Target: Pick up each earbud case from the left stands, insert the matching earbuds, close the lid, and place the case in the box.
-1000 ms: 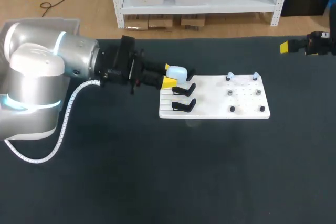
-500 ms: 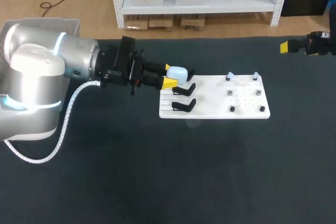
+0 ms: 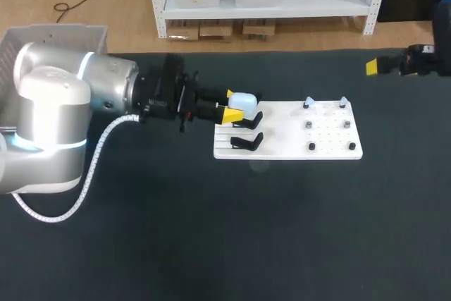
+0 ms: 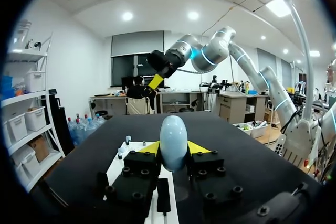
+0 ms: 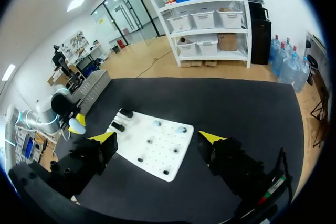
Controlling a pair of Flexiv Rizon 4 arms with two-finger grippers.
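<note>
Case: pale-blue earbud case (image 3: 242, 99) at the far-left corner of the white board (image 3: 328, 135), lid looks shut. Can't tell if it sits on a stand or hangs just clear of one.
Left gripper: left gripper (image 3: 232, 104) clamped on the case, a yellow tip on either side. The left wrist view shows the case (image 4: 173, 141) upright between both fingers.
Stands: middle stand (image 3: 248, 118) and near stand (image 3: 246, 141), both black, both bare, just beside the held case. No other case in view.
Earbuds: two pale-blue earbuds (image 3: 308, 101) and (image 3: 342, 100) stand on the board's far edge, apart from each other and well apart from the case. Not yet inserted.
Pegs: four small dark pegs (image 3: 311, 147) on the board's right part, nothing on them.
Right gripper: right gripper (image 5: 157, 137) spread wide and holding nothing, starting in toward the board from near the table's far-right edge, well apart from the board.
Box: grey crate (image 3: 56, 30) off the far-left corner behind the left arm, prob. the box. Inside not visible, so contents unknown.
Progress: early, pickup step for this case. Nothing seen packed.
Left to do: open lid, seat both buds, shut lid, carry case to the crate.
</note>
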